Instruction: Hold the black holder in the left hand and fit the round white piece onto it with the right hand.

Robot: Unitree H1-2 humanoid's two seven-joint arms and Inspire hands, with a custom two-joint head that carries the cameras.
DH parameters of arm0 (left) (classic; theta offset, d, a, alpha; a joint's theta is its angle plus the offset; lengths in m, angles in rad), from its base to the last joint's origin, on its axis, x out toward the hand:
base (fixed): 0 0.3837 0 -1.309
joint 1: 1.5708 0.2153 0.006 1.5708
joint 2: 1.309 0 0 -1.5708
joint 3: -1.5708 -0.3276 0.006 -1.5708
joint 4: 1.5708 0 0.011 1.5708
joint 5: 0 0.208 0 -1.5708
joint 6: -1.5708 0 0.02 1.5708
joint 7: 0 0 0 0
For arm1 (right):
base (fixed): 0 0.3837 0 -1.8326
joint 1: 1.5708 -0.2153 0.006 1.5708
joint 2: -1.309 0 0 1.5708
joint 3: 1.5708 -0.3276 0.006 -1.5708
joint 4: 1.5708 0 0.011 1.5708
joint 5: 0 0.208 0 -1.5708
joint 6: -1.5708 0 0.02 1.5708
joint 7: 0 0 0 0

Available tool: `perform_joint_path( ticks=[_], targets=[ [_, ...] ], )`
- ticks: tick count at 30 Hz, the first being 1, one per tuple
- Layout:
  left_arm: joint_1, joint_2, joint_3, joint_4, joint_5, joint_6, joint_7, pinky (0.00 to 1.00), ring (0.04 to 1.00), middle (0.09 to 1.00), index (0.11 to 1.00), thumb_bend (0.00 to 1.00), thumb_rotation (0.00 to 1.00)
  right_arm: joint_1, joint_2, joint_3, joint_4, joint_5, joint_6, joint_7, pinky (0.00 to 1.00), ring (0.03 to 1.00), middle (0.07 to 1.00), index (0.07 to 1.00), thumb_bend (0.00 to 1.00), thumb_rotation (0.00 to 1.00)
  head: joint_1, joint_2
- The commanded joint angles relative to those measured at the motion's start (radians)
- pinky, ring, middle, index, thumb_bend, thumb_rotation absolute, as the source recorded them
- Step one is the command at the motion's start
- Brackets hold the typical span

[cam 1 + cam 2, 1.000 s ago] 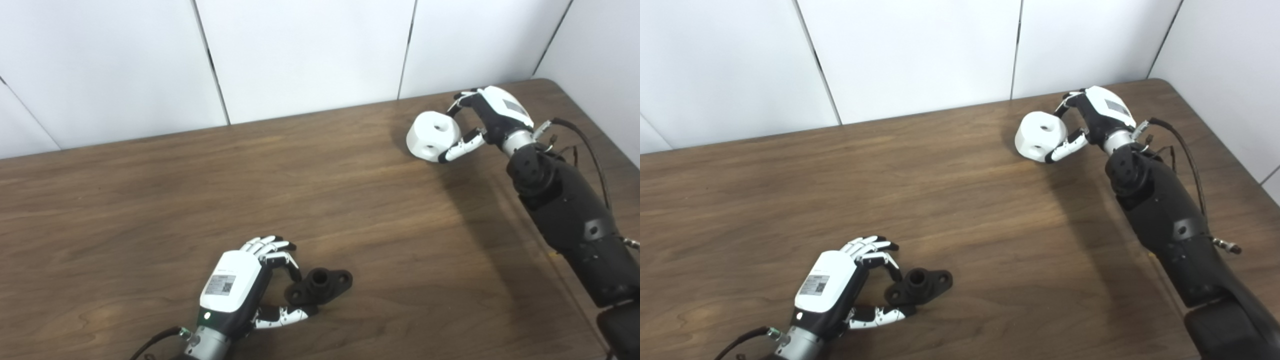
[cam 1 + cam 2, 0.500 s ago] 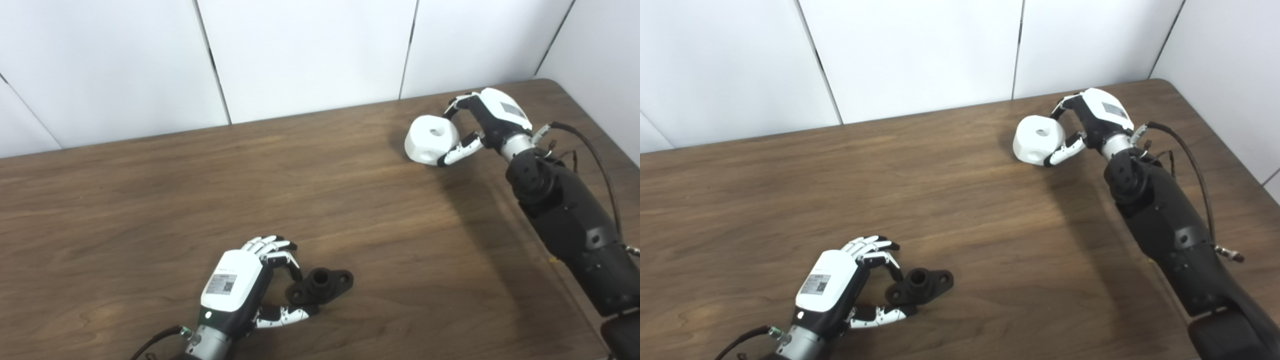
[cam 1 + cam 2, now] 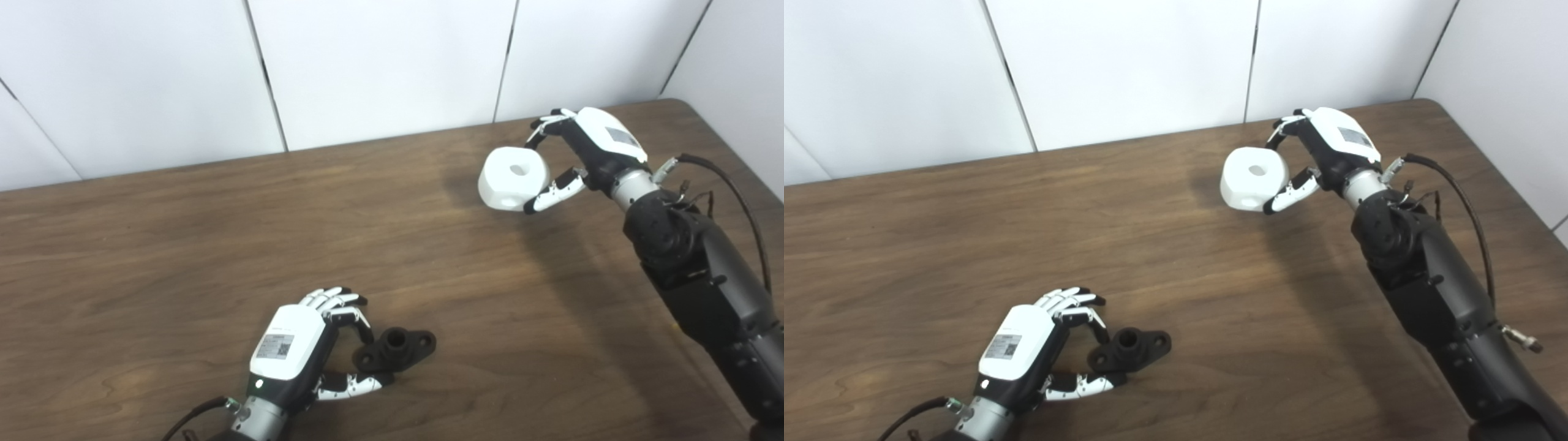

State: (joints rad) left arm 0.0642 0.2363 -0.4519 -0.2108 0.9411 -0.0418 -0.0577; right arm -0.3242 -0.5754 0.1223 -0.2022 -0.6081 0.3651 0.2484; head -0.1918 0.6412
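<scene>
Round white piece was up off the table, far right of the scene, pinched in the right hand: fingers over its far side, thumb under the near right edge. Its centre bore faced mostly upward, tipped a little toward the camera; a second, smaller hole showed on the side wall.

Black holder sat low and near the front edge, centre-left, well apart from the white piece. It lay flat on the wood, raised hollow boss pointing up, the two flange ears running along a line from lower left to upper right.

Left hand was curled around the holder's left ear, fingers arched over it and thumb along the near side. Contact looked partial; the holder appeared to rest on the table, not lifted. Judged as a loose grasp on the holder, not yet a firm hold.

Key relation: the holder lay down and to the left of the white piece, on a long diagonal across the table. Bore and boss both pointed roughly up, so the piece likely had to travel that diagonal and then come down over the boss, bore aligned to it. The left hand was the nearer one to the holder; the right carried the load.
</scene>
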Motion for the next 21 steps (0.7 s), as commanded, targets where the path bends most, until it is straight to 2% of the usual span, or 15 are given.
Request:
perform_joint_path(
  ticks=[1, 4, 11, 21],
  targets=[
    [0.032, 0.020, -0.009, 0.082, 0.062, 0.087, -0.085, 0.85, 0.858, 0.790, 0.490, 0.52, 0.05, -0.025, -0.025, -0.018, -0.063, -0.015, 0.018, 0.019, 0.90, 0.947, 0.826, 0.484, 0.52, 0.14, 0.007, 0.002],
    [0.033, 0.013, -0.011, 0.083, 0.064, 0.090, -0.085, 0.86, 0.861, 0.791, 0.490, 0.52, 0.05, -0.010, -0.023, -0.014, -0.138, -0.022, 0.050, 0.070, 0.90, 0.952, 0.827, 0.484, 0.52, 0.14, 0.019, 0.008],
    [0.030, 0.001, -0.019, 0.085, 0.072, 0.103, -0.085, 0.87, 0.866, 0.797, 0.490, 0.52, 0.05, 0.028, -0.006, 0.001, -0.282, -0.023, 0.077, 0.159, 0.88, 0.951, 0.825, 0.484, 0.52, 0.14, 0.051, 0.022],
    [0.022, -0.008, -0.039, 0.079, 0.102, 0.141, -0.108, 0.88, 0.875, 0.804, 0.491, 0.52, 0.05, 0.100, 0.054, 0.061, -0.407, -0.035, 0.040, 0.207, 0.93, 0.938, 0.809, 0.483, 0.52, 0.14, 0.076, 0.032]
  ],
)
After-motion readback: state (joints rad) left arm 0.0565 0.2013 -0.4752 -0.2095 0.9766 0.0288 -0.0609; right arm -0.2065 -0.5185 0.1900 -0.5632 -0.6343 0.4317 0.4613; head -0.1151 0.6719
